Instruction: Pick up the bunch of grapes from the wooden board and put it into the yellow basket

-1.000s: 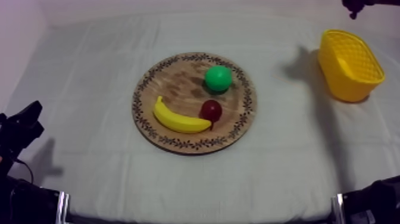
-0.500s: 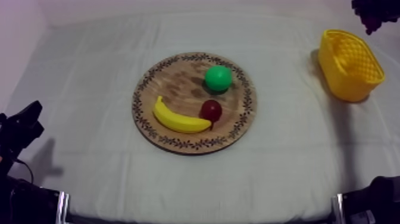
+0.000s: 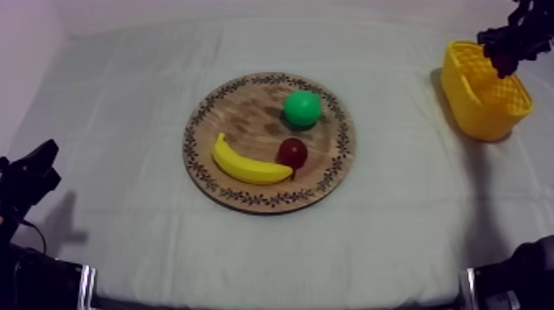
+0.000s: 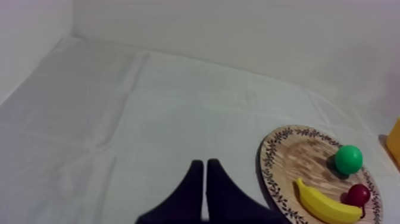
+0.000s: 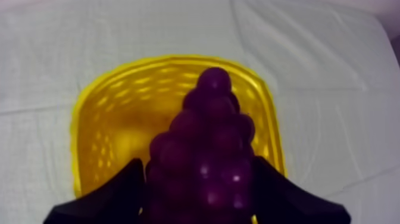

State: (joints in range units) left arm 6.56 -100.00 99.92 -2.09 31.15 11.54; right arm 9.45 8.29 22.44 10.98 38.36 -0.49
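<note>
Bunch of grapes [image 5: 205, 137] clamped between fingers of right hand [image 5: 199, 193], hanging over the opening of yellow basket [image 5: 107, 107] at right side of tabletop [image 3: 124, 231]. Left hand [image 4: 205, 179] low at left, fingers pressed together in a narrow wedge, gripping nothing. Wooden board [image 3: 247, 107] mid-tabletop carries banana [image 3: 243, 165], round green fruit [image 3: 302, 108] and small red fruit [image 3: 292, 152].

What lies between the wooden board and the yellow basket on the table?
Only bare cloth: the top view shows nothing between the wooden board and the yellow basket. The right hand holds the bunch of grapes above the basket.
</note>
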